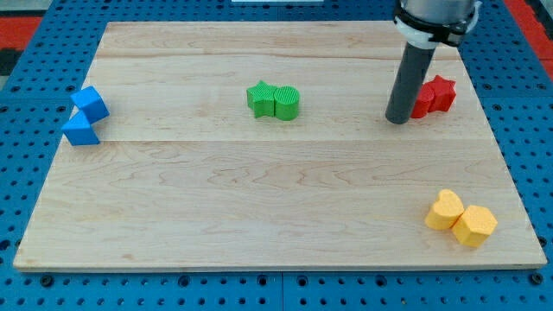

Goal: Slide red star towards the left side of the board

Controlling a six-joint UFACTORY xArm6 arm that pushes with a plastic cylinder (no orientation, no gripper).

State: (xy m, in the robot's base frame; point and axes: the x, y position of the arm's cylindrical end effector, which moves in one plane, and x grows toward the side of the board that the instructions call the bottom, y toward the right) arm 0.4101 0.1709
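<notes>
The red star (436, 93) sits near the view's top right of the counter (276, 199), partly hidden behind the red cylinder. My tip (397, 119) rests just at the red cylinder's left edge, seemingly touching it; there is no claw here to open or hold anything. Near the centre top, a green star (259, 98) touches a green cylinder (287, 103). At the view's bottom right, a yellow heart (446, 210) touches a yellow hexagon (475, 225). At the left edge, two blue blocks (84, 116) touch.

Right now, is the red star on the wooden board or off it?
On it. The red star sits flat on the board, near its right edge, with my tip at the red cylinder's left side.
</notes>
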